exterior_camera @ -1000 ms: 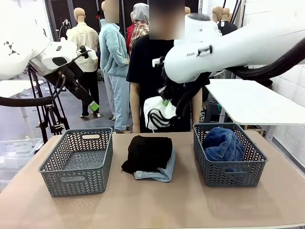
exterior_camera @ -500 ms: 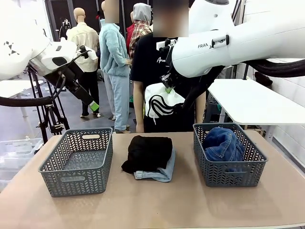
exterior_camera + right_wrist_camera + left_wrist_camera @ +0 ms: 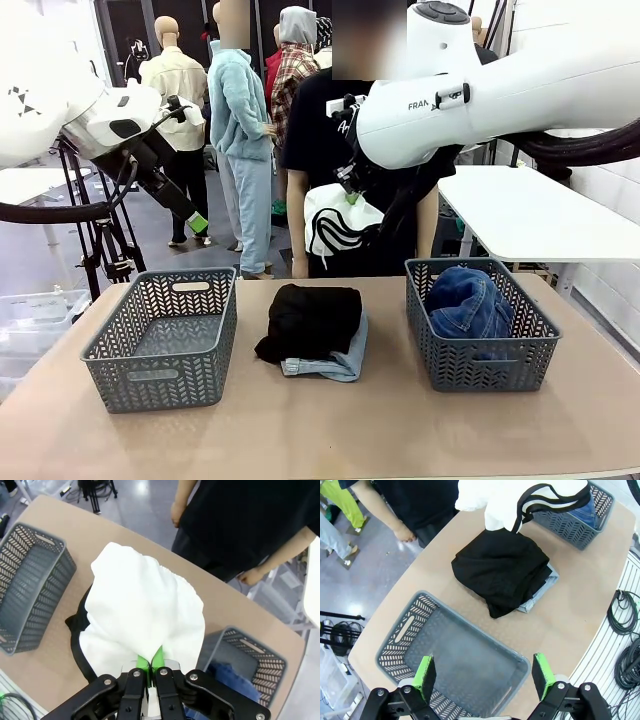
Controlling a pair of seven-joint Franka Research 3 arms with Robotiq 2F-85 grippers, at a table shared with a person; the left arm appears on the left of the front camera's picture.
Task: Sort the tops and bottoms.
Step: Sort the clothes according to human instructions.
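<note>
My right gripper (image 3: 350,198) is shut on the white top with black edging (image 3: 338,228), which hangs above the table's far edge in front of the person. In the right wrist view the white top (image 3: 145,615) drapes from the gripper (image 3: 151,661). The black top (image 3: 312,318) lies folded at the table's middle on the pale light-blue bottoms (image 3: 342,364). The dark blue bottoms (image 3: 468,300) lie in the right basket (image 3: 482,366). My left gripper (image 3: 200,222) is open and high at the left; its wrist view shows it (image 3: 482,672) over the left basket (image 3: 455,655).
The left basket (image 3: 160,376) holds nothing. The person (image 3: 320,130) stands close at the far edge, with hands (image 3: 177,515) down by the table. A white table (image 3: 530,215) stands at the back right. Cables (image 3: 622,620) lie on the floor beside the table.
My right arm has risen and swung a little, carrying the white top slightly higher. My left arm has not moved.
</note>
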